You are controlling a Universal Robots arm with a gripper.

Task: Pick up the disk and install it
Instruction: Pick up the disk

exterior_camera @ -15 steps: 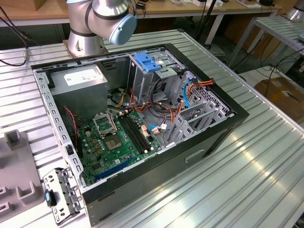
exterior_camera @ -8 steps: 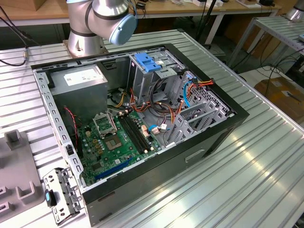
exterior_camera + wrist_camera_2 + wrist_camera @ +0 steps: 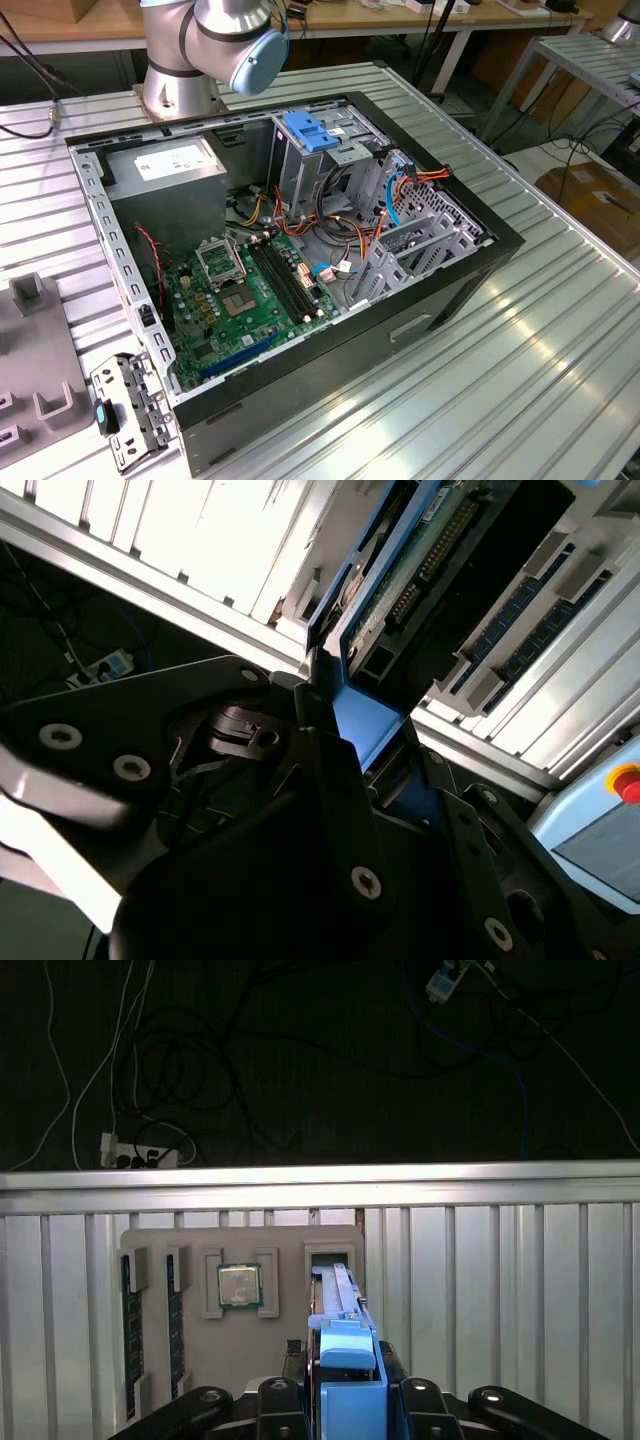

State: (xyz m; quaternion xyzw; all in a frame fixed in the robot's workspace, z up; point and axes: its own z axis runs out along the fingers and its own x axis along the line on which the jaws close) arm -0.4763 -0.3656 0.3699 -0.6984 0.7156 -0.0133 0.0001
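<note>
In both wrist views my gripper (image 3: 345,1392) is shut on the blue carrier edge of the disk (image 3: 340,1305). The disk stands edge-on between the black fingers (image 3: 283,1397). Its far end reaches toward an upright slot (image 3: 328,1256) in a grey holder tray (image 3: 290,1360); I cannot tell whether it still sits in that slot. In the second wrist view the gripper (image 3: 350,735) clasps the blue carrier, and the disk (image 3: 410,575) shows its green circuit-board side. The open computer case (image 3: 480,270) lies on the ribbed metal table in the exterior view.
The holder tray also carries a processor chip (image 3: 240,1285) and memory sticks (image 3: 130,1330). Inside the case are a drive cage with a blue latch (image 3: 308,130), a grey power supply box (image 3: 165,165), the motherboard (image 3: 250,290) and cables. The arm's base (image 3: 175,85) stands behind the case.
</note>
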